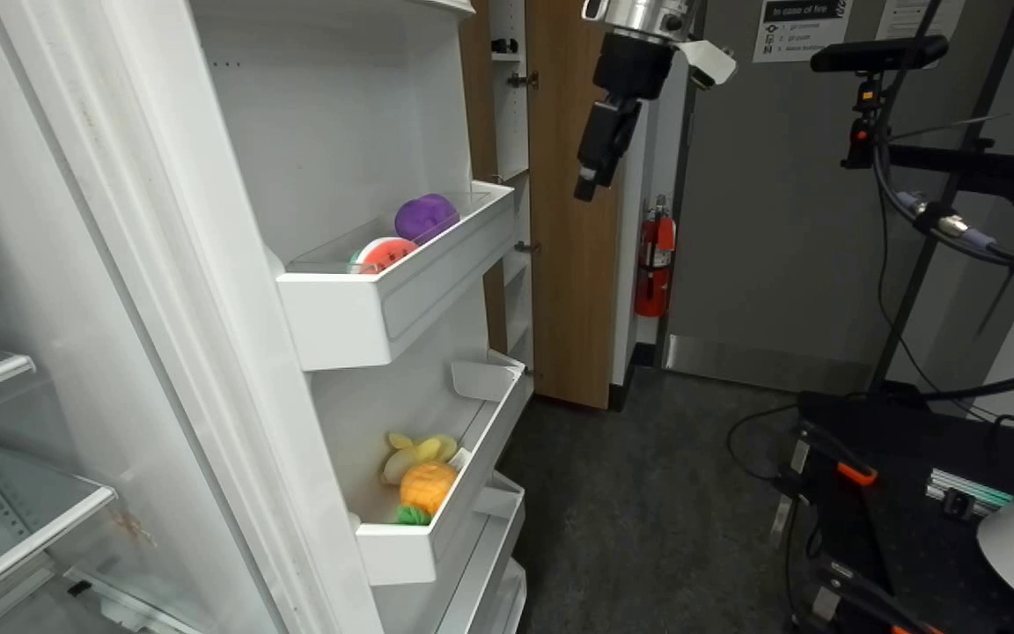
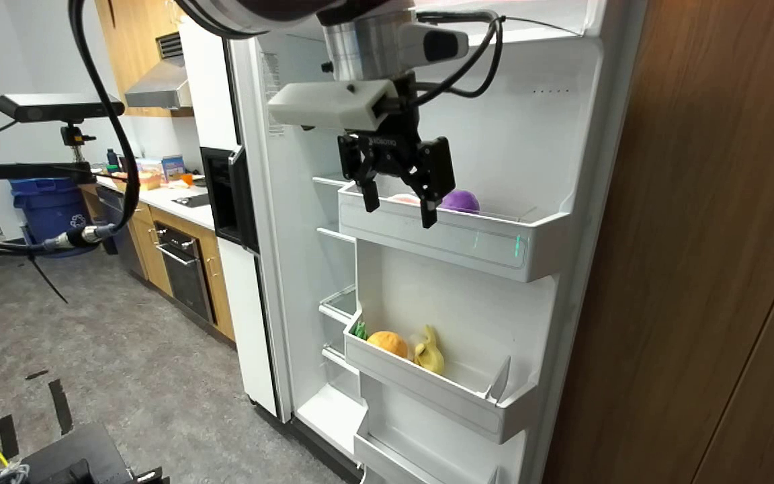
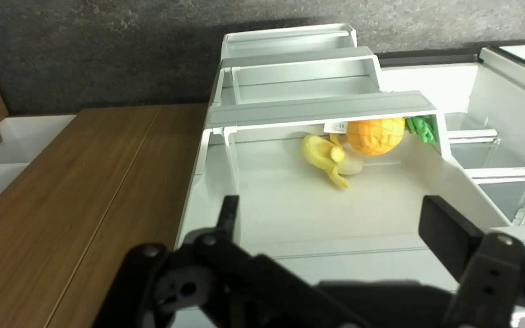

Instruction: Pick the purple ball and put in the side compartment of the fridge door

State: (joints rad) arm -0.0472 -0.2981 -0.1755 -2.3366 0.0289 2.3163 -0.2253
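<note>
In both exterior views the purple ball (image 1: 426,217) (image 2: 460,201) lies in the upper white bin (image 1: 445,295) of the open fridge door (image 1: 340,114). From the wrist camera the ball does not show. One tier lower is the side compartment (image 1: 397,555) (image 3: 321,109), holding a yellow toy fruit (image 3: 321,152) and an orange one with green leaves (image 3: 374,136). My gripper (image 1: 591,189) (image 2: 400,210) (image 3: 333,207) hangs outside the door, a bit above the upper bin and apart from the ball. Its fingers (image 3: 447,237) stand wide apart with nothing between them.
Beside the purple ball sits a red-pink watermelon toy (image 1: 384,253). The upper bin's front wall (image 2: 441,238) stands between my gripper and the ball. Wooden cabinets (image 2: 709,235) flank the door, and fridge shelves (image 1: 23,528) lie on its opposite side.
</note>
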